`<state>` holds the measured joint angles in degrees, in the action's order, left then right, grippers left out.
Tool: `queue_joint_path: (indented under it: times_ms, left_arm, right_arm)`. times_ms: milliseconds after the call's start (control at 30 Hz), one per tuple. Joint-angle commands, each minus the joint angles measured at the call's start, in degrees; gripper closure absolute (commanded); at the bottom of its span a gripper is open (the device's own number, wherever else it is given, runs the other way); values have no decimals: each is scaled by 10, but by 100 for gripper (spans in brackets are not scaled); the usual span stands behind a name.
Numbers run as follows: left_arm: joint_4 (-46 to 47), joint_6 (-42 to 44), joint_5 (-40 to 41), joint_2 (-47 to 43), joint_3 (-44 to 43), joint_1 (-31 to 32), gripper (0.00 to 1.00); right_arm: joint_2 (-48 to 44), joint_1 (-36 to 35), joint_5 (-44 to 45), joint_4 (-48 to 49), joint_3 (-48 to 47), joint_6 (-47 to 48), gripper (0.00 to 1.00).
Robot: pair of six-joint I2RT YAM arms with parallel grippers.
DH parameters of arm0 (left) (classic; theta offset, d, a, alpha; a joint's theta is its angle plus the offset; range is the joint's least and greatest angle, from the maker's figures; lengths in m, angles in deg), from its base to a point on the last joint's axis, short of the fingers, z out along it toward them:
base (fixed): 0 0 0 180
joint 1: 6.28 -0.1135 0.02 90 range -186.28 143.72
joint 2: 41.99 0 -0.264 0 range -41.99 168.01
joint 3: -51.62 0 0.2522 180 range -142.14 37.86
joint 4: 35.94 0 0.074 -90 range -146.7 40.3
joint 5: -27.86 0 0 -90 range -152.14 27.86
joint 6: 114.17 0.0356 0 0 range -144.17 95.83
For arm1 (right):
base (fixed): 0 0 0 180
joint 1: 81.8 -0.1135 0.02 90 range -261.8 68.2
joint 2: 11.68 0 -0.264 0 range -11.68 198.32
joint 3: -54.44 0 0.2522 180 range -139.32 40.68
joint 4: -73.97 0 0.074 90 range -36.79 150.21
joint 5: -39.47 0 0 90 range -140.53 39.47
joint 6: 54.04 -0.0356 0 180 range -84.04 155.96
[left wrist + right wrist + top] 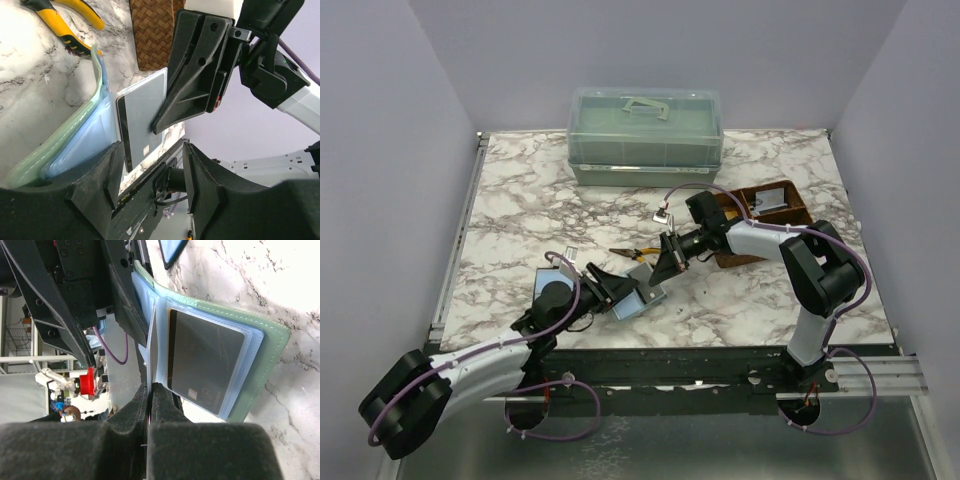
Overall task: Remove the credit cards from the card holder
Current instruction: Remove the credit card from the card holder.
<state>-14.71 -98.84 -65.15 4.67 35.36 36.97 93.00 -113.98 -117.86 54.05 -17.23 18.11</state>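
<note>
Just inside the table's [520, 200] near edge, the card holder [255, 347] is held up off the table, splayed open with its green cover outermost. The pliers [52, 22] sit just beside its far edge and the woven tray [152, 35] is near on the right. Right gripper [150, 390] is pinched tight on the thin edge of a holder pocket with a grey credit card [142, 115] still inside it; a second dark card [210, 360] sits fully pocketed. Left gripper [152, 150] is spread wide and grasps nothing, one finger [95, 190] against the holder, the two grippers nose to nose with little gap.
</note>
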Motion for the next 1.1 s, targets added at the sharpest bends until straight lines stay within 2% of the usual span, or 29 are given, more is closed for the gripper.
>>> queue_joint_path:
  times_ms: [0,533,800,1067]
  left_arm:
    - [62,10,-10,46,-21,-1,45]
    - [67,1,2,117,-17,-1,56]
    - [43,7,7,108,-15,0,53]
    - [54,23,-9,120,-38,-1,52]
  right_arm:
    - [2,-3,-9,-6,-12,10,100]
    - [-5,-3,-29,4,-9,2,100]
    - [-6,-3,-33,5,-8,1,100]
    - [-5,-3,-73,30,-1,-20,100]
